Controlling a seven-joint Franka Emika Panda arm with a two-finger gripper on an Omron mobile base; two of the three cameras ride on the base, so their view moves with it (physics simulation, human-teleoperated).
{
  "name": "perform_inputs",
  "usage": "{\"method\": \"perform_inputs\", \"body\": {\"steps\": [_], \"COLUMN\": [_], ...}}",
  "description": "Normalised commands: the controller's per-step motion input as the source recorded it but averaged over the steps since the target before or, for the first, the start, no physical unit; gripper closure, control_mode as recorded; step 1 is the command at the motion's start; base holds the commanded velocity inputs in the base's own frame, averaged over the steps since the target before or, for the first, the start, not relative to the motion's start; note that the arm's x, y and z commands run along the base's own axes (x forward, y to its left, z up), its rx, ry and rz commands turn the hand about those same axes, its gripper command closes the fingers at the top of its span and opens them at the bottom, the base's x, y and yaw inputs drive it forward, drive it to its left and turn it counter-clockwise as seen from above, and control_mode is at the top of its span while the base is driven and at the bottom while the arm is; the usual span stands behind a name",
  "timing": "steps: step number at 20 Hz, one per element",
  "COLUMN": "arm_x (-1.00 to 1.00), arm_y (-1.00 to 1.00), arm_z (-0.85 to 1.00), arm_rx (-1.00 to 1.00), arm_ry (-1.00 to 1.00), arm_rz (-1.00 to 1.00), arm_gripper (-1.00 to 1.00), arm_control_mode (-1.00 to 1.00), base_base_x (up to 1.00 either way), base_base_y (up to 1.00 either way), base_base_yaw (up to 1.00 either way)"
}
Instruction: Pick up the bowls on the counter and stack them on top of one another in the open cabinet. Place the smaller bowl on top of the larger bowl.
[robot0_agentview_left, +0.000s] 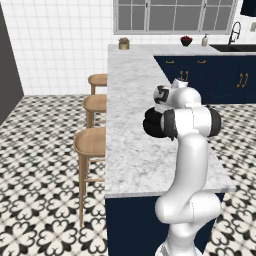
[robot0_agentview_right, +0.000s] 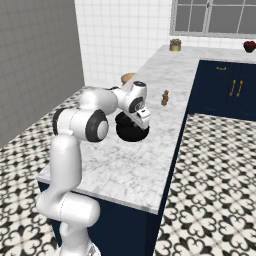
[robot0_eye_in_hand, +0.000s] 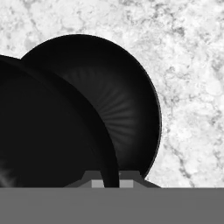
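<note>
One glossy black bowl sits on the marble counter (robot0_agentview_right: 165, 135), and another is held up over it in my gripper. In the hand view the nearer bowl (robot0_eye_in_hand: 43, 131) overlaps the farther bowl (robot0_eye_in_hand: 120, 96), which rests on the marble (robot0_eye_in_hand: 188, 65). The nearer bowl's rim runs up between my fingertips, and my gripper (robot0_eye_in_hand: 110, 183) is shut on it. From the right base view my gripper (robot0_agentview_right: 142, 120) points down at the black bowls (robot0_agentview_right: 132, 132). In the left base view the arm hides most of the bowls (robot0_agentview_left: 149, 127). I cannot tell which bowl is the smaller. The open cabinet is out of view.
Three wooden stools (robot0_agentview_left: 91, 142) line the counter's left side. A small brown mill (robot0_agentview_right: 164, 97) stands on the marble beyond the bowls. A plant pot (robot0_agentview_left: 124, 43) sits at the far end. Navy cabinets (robot0_agentview_right: 225, 90) and a sink counter (robot0_agentview_left: 235, 47) lie to the right.
</note>
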Motion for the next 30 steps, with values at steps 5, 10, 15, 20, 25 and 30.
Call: {"method": "perform_inputs", "body": {"steps": [5,10,15,20,25,30], "arm_x": [0.22,0.07,0.25,0.29,0.14,0.0], "arm_y": [-0.06,-0.26,-0.01,0.0,0.0,0.01], "arm_z": [-0.38,-0.13,-0.36,-0.46,-0.2,0.21], "arm_rx": [0.0,0.0,-0.01,0.0,0.0,0.0], "arm_ry": [0.01,0.03,0.04,0.02,0.04,0.0], "arm_rz": [0.0,0.0,0.0,0.0,0.0,0.0], "arm_gripper": [1.0,1.0,1.0,1.0,1.0,-1.0], "arm_control_mode": [-1.0,-1.0,-1.0,-1.0,-1.0,-1.0], "base_base_x": [0.0,0.0,0.0,0.0,0.0,0.0], "base_base_y": [0.0,0.0,0.0,0.0,0.0,0.0], "base_base_yaw": [0.0,0.0,0.0,0.0,0.0,0.0]}}
